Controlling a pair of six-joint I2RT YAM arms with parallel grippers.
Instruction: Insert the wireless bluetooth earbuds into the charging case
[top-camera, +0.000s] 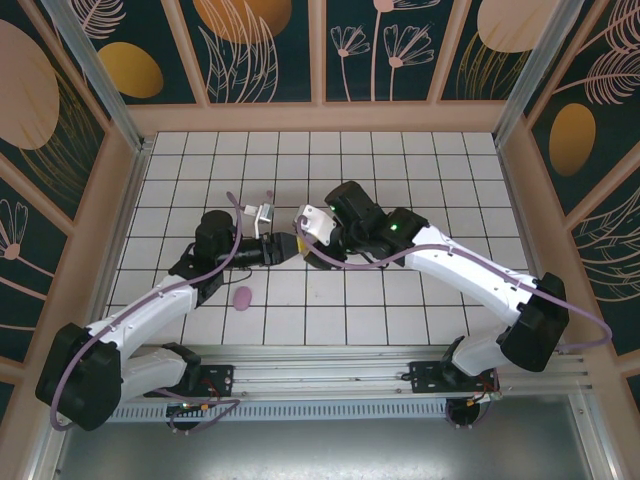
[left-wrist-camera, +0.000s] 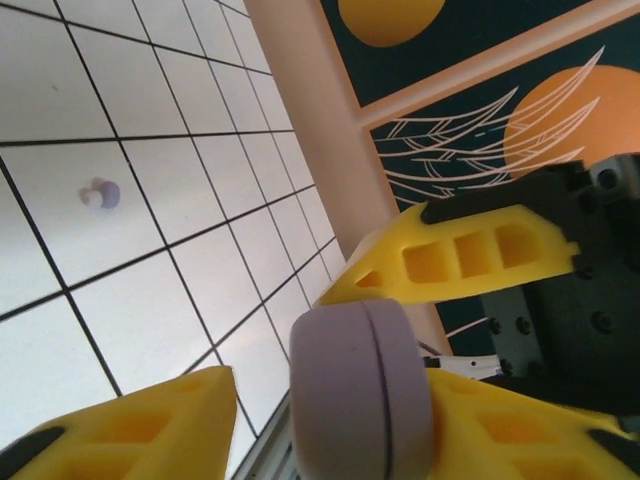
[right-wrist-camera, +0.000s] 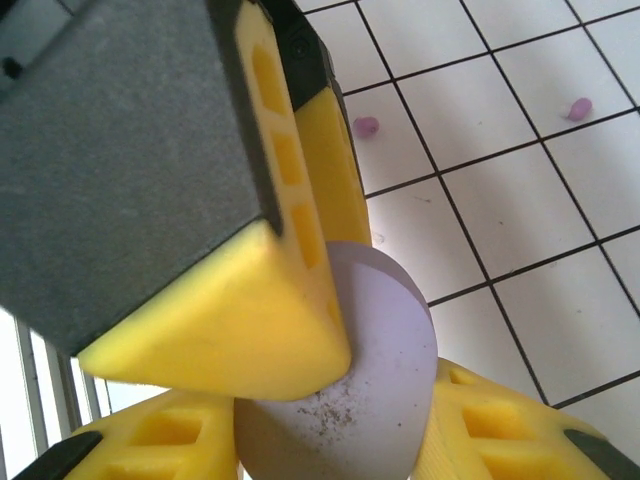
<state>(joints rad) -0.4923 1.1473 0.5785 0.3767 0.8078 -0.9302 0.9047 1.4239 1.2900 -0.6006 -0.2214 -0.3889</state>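
A closed lavender charging case (right-wrist-camera: 380, 340) is held above the tiled floor, with my right gripper (right-wrist-camera: 330, 405) shut on its rim. My left gripper (left-wrist-camera: 330, 390) straddles the same case (left-wrist-camera: 355, 420). One left finger touches a flat face, and a gap shows between the other finger (left-wrist-camera: 150, 425) and the case. Both grippers meet at mid-table, left (top-camera: 272, 249) and right (top-camera: 301, 245). Loose earbuds lie on the tiles: a lavender one (left-wrist-camera: 100, 193) and two pinkish-purple ones (right-wrist-camera: 366, 126) (right-wrist-camera: 578, 107).
A second, pinkish oval case (top-camera: 243, 296) lies on the floor near the left arm. Wooden walls with dark patterned panels (top-camera: 320, 50) enclose the tiled floor, and a metal rail (top-camera: 330, 375) runs along the near edge.
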